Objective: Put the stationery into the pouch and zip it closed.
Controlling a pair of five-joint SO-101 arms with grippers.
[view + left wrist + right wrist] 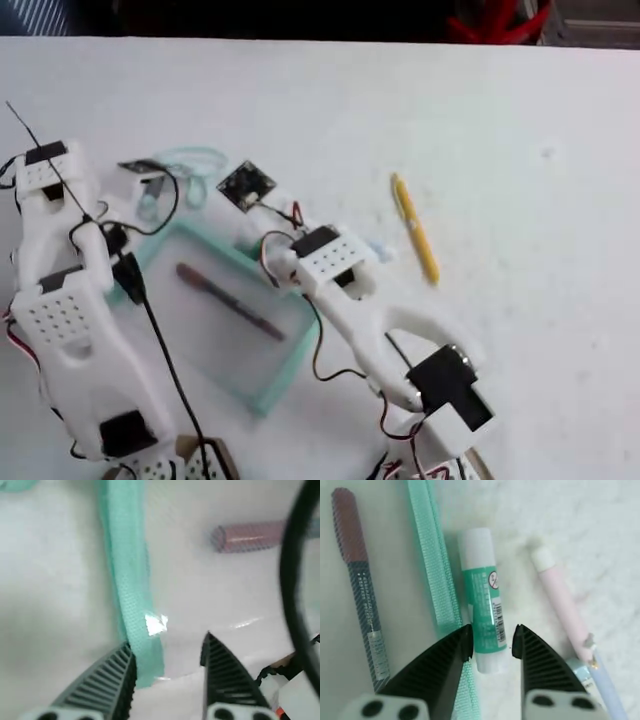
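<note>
my right pincer (490,641) is open astride the glue stick (481,590), so closing off-centre could pinch the pouch (432,565) edge too

white table (520,130), red object (495,22) behind

I can read no words: the glue stick (481,605) bears a round crossed-out sign (493,580) and a barcode (498,619); the pen (359,580) label (378,655) is too small.
</note>
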